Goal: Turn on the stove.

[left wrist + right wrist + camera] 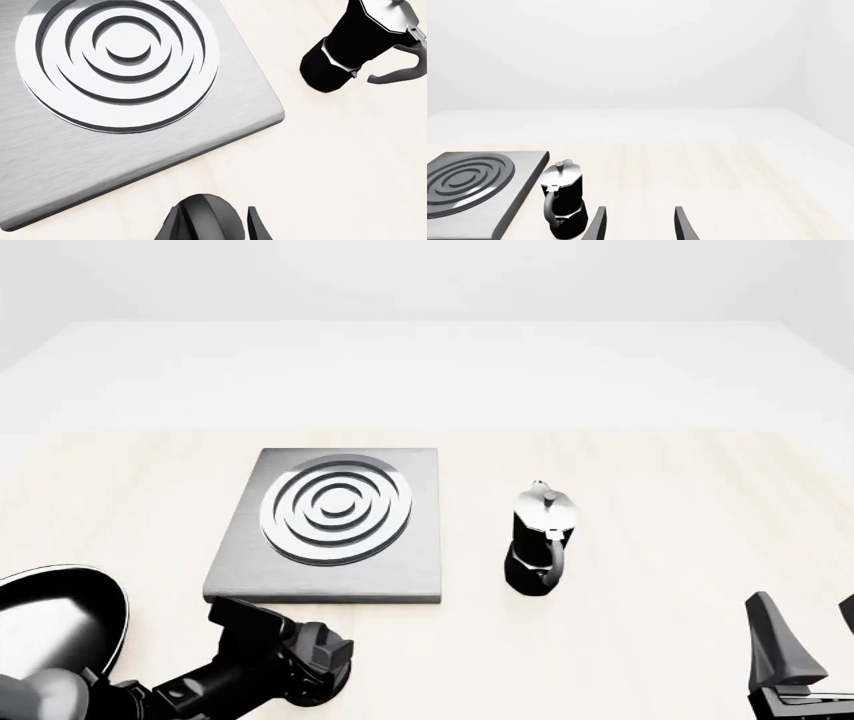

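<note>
The stove [407, 575] is a square dark-grey slab with a ringed silver burner [334, 505], in the middle left of the table; it also shows in the left wrist view [133, 155] and the right wrist view [520, 197]. Its black oval knob [203, 215] lies on the table just in front of the slab. My left gripper [212, 227] is open with the knob between its fingers, close against one finger, with a gap to the other. In the front view the left gripper [320, 660] hides part of the knob. My right gripper [639, 225] is open and empty, low at the front right [810, 640].
A black-and-silver moka pot [541, 540] stands upright just right of the stove, seen also from both wrists [353, 45] [564, 200]. A glossy black frying pan [54, 625] lies at the front left, beside my left arm.
</note>
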### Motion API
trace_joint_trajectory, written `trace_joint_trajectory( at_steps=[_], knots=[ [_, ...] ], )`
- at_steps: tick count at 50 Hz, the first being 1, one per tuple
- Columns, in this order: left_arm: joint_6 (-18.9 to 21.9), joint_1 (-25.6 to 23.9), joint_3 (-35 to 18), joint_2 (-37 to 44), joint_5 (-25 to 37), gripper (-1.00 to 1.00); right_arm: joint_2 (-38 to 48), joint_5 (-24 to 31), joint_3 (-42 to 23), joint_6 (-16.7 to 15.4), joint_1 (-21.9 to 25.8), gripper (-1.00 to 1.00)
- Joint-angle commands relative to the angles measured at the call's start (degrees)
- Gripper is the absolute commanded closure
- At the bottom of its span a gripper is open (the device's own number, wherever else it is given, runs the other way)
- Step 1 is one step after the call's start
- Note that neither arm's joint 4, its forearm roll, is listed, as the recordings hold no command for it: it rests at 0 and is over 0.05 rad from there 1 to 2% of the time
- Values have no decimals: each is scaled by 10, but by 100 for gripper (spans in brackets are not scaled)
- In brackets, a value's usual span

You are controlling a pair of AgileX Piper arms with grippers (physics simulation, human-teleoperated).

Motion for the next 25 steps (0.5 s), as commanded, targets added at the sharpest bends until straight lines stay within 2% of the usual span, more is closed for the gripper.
trace_joint_trajectory(
  at_steps=[1,25],
  knots=[
    [-2,3,3,29,-24,-100,0,0,1,1,0,-100],
    [21,69,16,18,-28,-100,0,2,1,-4,2,-100]
  ],
)
